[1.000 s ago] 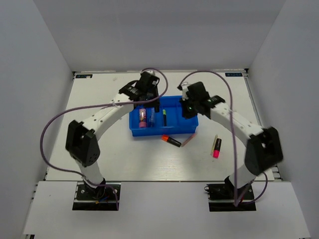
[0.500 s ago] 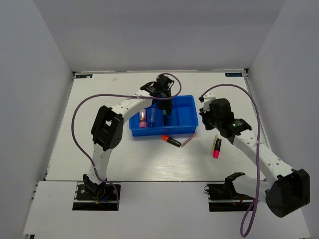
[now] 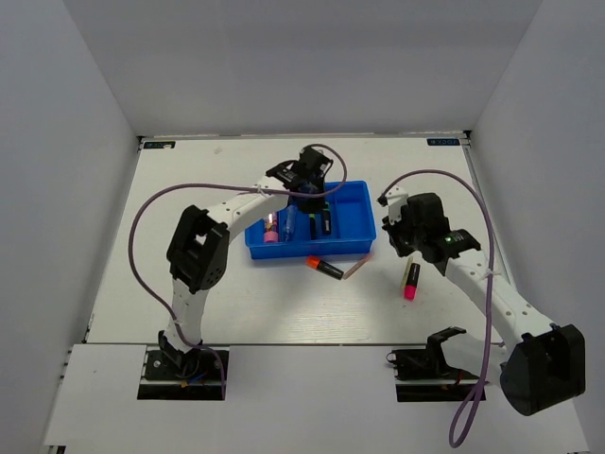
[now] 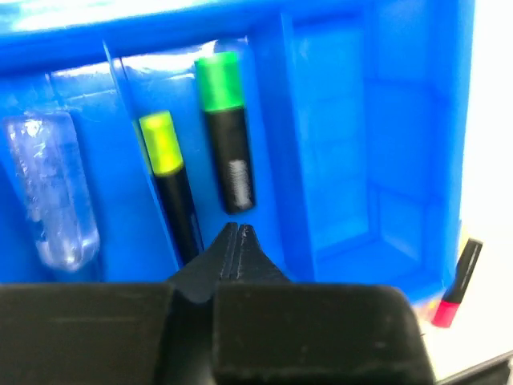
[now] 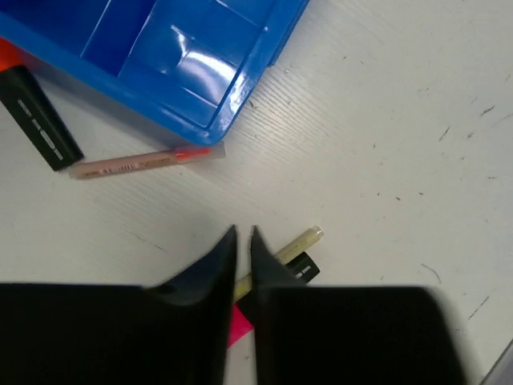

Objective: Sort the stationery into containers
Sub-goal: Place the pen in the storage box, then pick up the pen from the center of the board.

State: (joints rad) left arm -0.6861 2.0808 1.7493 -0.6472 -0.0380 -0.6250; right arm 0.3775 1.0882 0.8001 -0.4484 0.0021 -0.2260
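Observation:
The bright-blue tray [image 3: 352, 232] holds a pink tube [image 3: 271, 230], a clear-blue tube [image 4: 52, 192], a yellow-ended marker [image 4: 168, 172] and a green-ended marker [image 4: 227, 136] in its narrow compartments. My left gripper [image 4: 238, 228] is shut and empty, just above the tray [image 4: 377, 144] by the green marker's black end. My right gripper [image 5: 243, 233] is shut and empty, low over the table. Under it lie a pink-ended marker [image 3: 410, 282] and a pale yellow stick [image 5: 303, 239]. An orange-ended marker [image 3: 324, 268] and a thin pale stick [image 5: 144, 163] lie in front of the tray.
The tray's right compartment [image 4: 345, 160] holds nothing. White walls close in the table on three sides. Purple cables arc above both arms. The tray's corner [image 5: 216, 120] is close ahead of the right fingers.
My right arm has swung away from the tray, right and down to the pink-ended marker. My left gripper has moved right, over the tray's middle compartments.

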